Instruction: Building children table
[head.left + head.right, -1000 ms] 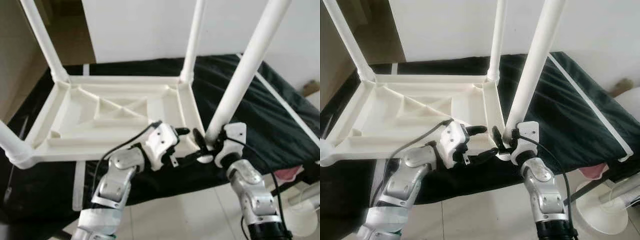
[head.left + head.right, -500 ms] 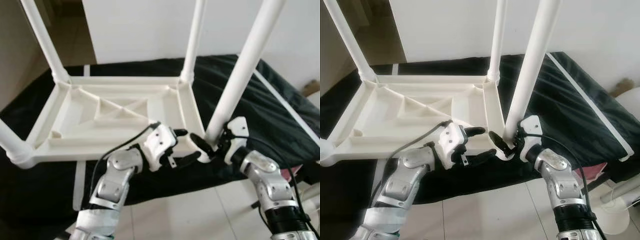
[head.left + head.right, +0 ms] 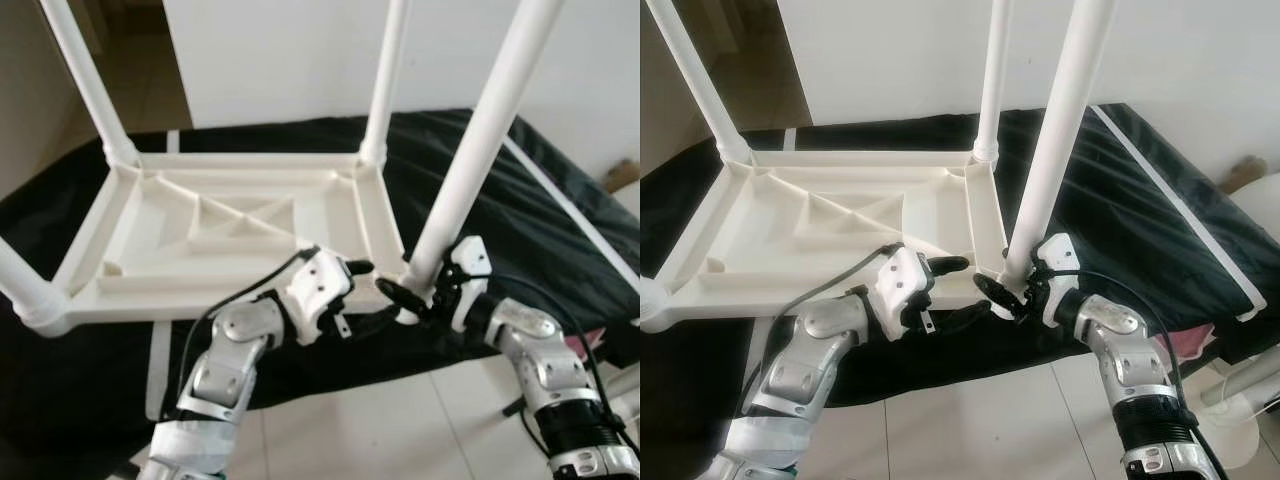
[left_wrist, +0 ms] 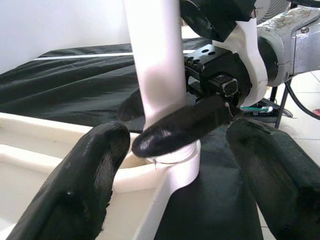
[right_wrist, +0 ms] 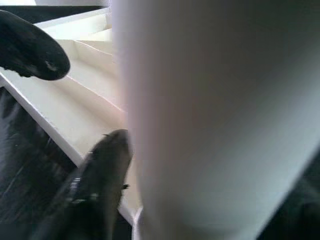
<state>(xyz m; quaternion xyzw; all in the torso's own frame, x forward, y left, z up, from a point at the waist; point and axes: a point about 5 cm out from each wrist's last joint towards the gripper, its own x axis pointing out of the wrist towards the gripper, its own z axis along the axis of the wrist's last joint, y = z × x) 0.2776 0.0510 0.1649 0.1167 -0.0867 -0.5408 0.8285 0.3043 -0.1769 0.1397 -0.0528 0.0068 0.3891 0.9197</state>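
A white plastic children's table [image 3: 230,225] lies upside down on a black cloth, its legs pointing up. My right gripper [image 3: 412,293] is shut on the base of the near-right leg [image 3: 480,150], just above its corner socket, with one finger in front of the leg and one behind. In the left wrist view that front finger [image 4: 180,127] crosses the leg [image 4: 155,60]. My left gripper [image 3: 368,293] is open at the table's near rim beside the same corner, holding nothing. In the right wrist view the leg [image 5: 215,115] stands very close.
The black cloth [image 3: 520,220] covers a low surface with a white strip [image 3: 560,205] on its right side. Tiled floor [image 3: 400,430] lies in front. A white fan base [image 3: 1200,420] and a pink item [image 3: 575,345] are at the right. A white wall stands behind.
My right forearm has swung out to the right and its gripper has turned around the leg's base, staying on it. The left gripper has hardly moved.
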